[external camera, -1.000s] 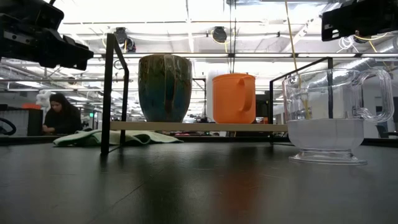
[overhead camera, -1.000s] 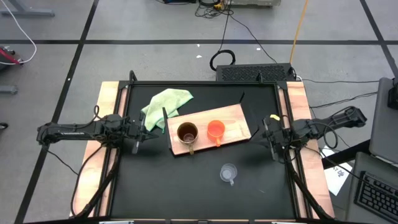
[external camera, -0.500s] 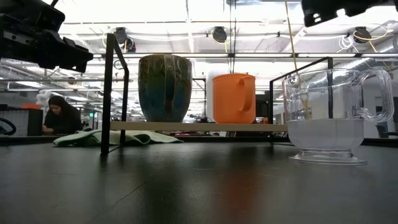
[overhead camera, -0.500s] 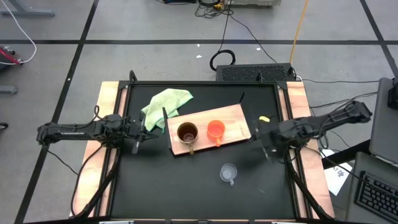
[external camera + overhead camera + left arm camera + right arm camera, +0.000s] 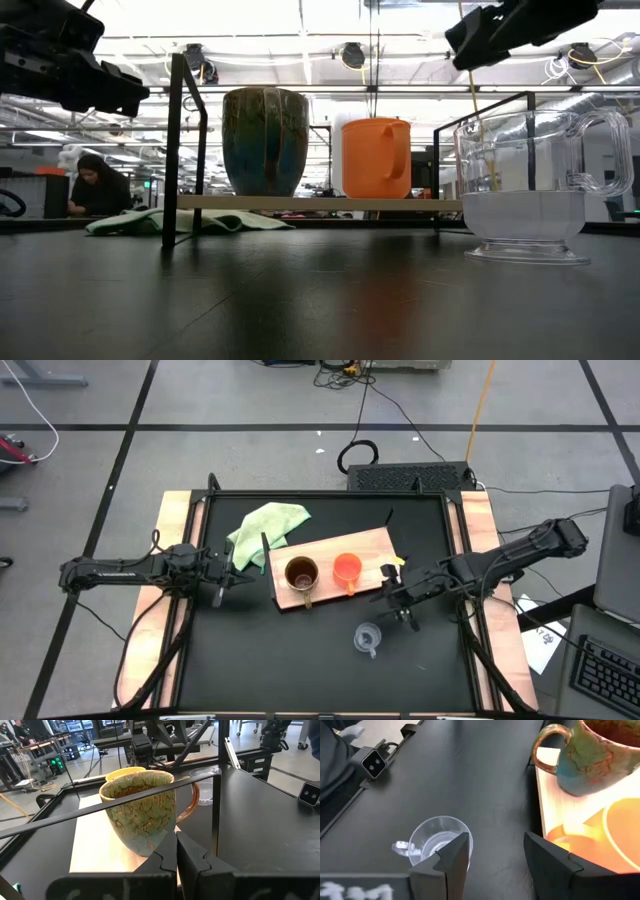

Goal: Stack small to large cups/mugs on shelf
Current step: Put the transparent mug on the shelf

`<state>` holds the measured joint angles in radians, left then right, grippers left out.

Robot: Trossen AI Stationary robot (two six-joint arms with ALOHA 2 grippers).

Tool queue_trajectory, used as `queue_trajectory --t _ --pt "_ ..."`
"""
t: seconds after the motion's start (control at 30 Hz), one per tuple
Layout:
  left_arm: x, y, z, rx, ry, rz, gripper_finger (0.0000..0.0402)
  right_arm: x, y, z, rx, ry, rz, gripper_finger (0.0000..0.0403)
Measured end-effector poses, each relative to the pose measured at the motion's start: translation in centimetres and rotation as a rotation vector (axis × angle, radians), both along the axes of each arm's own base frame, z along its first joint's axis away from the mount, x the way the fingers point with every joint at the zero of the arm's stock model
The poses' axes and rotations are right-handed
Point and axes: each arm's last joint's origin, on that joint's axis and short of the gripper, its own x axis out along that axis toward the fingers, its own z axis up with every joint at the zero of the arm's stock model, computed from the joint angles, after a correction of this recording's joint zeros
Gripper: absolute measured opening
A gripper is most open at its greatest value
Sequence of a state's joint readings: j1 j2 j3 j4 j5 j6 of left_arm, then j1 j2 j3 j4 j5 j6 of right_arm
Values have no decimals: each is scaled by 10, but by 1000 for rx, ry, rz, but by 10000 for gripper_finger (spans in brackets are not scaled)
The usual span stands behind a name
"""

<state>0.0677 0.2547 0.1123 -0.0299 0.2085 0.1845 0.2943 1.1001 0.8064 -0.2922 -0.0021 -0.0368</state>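
hovering my right claw [image 5: 400, 603] with fingers spread over the black worktop [image 5: 300, 660], beside the shelf [image 5: 375, 545], a flat light-wood board lying slantwise. on it stand the glazed brown mug [image 5: 301, 574], handle toward the near edge, and the orange cup [image 5: 346, 569]. the clear glass cup [image 5: 367, 637] sits apart on the worktop. my left claw [image 5: 222, 572], pressed together, waits by the crumpled green cloth [image 5: 264, 524].

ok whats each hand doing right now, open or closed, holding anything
Left hand: closed, empty, parked by the brown mug.
Right hand: open, empty, above the glass cup.
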Motion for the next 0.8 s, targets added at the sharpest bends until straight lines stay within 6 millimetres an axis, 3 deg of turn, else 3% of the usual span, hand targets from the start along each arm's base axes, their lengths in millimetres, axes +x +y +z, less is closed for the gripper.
queue_trajectory --t 0.47,0.8 --pt "1 0 -16 -1 -12 7 2 18 20 -15 43 132 -15 183" --pt "2 0 -14 -1 -38 7 1 29 25 -35 36 200 -29 183"
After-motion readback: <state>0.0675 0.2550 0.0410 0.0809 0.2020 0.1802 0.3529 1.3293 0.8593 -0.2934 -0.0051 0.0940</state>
